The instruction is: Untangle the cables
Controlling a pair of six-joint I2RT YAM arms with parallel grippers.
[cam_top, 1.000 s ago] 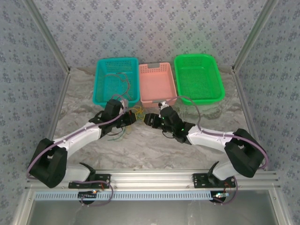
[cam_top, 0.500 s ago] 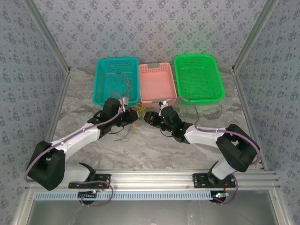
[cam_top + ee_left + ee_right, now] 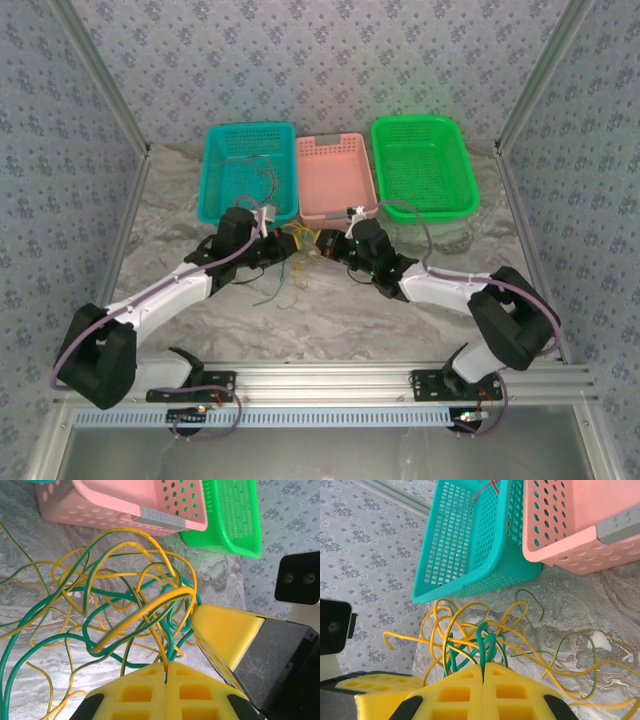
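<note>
A tangle of thin yellow and green cables (image 3: pixel 298 252) hangs above the table between my two grippers, in front of the baskets. My left gripper (image 3: pixel 284 249) is at its left side. In the left wrist view the left gripper (image 3: pixel 166 666) is shut on a yellow and a green strand of the tangle (image 3: pixel 145 611). My right gripper (image 3: pixel 319 247) is at the tangle's right side. The right wrist view has the right gripper (image 3: pixel 483 667) shut on green loops (image 3: pixel 481 635). A few more thin wires (image 3: pixel 262 172) lie in the teal basket.
Three baskets stand side by side at the back: teal (image 3: pixel 208 180), pink (image 3: pixel 338 213) and green (image 3: pixel 425 165). The pink basket's front wall is just behind the tangle. Loose cable ends (image 3: pixel 270 292) trail toward the near side. Metal frame posts line both sides.
The right gripper has moved forward into the tangle and gone from open to shut on it. The left gripper has stayed shut and edged slightly toward the baskets.
</note>
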